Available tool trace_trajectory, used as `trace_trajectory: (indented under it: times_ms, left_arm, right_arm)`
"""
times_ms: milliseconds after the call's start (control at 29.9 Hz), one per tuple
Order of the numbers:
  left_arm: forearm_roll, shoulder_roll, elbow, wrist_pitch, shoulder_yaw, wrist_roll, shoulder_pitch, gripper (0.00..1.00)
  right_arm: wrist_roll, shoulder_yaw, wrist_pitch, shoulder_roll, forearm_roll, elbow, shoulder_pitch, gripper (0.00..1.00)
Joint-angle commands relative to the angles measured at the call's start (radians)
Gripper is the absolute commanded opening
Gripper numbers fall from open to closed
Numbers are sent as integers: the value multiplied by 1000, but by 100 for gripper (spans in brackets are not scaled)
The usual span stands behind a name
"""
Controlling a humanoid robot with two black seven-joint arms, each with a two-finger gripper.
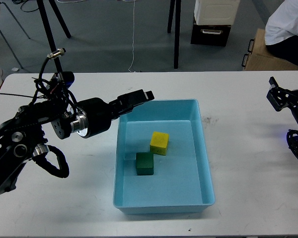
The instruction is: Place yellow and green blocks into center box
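The green block [144,163] and the yellow block [159,143] both lie on the floor of the light blue box [206,163] in the middle of the table, corner to corner. My left gripper [140,96] hangs above the box's back-left corner, empty, with its fingers slightly apart and clear of both blocks. My right arm [292,106] stays at the right edge of the table, and its gripper is too dark to read.
The white table [248,148] carries the box. Beyond the far edge stand black stand legs [176,34], a wooden cabinet [260,54] and a seated person [288,25]. A cable [133,34] runs across the floor.
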Motion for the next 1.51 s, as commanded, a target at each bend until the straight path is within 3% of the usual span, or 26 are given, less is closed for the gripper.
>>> trace_trajectory:
  times_ms: [0,201,368,468,635,936,970,1137,1204,1271,1405,1472]
  left_arm:
    - [-12,-15,47,0,-81,0,-29,100]
    - [-226,-20,91,0,-312,0,-34,100]
    - [-470,-3,120,358,-380,0,-38,100]
    - [-559,-3,159,482,-469,0,-40,100]
    - [-567,2,238,556,-495,0,-55,100]
    - [-547,123,620,680,-495,0,-331,98]
    - [-518,149,668,688,-481,-39,-355,98]
    - [-343,189,889,740,-328,-465,-428,98]
    - [-344,188,893,777,-299,-565,-429,98]
    - [-386,168,890,818,-316,-549,-434,98]
    - [-730,128,889,866,-380,-408,-435,98]
    - [-897,126,889,907,-389,-401,-431,98]
  right_arm:
    - [0,-1,0,2,0,1,0,99]
    - [0,-1,0,0,0,2,-2,99]
    - [0,-1,0,3,0,2,0,99]
    - [0,-2,0,2,2,5,-2,99]
    - [-2,-2,0,0,1,5,-6,99]
    - [0,-2,0,3,0,2,-2,99]
    - [0,-2,0,3,0,1,0,99]
    - [0,-2,0,11,0,-2,0,99]
    - [0,-2,0,11,0,-2,0,99]
    - [0,-2,0,12,0,-2,0,99]
    - [0,-2,0,12,-17,-2,0,99]
    - [0,-2,0,11,-18,-2,0,99]
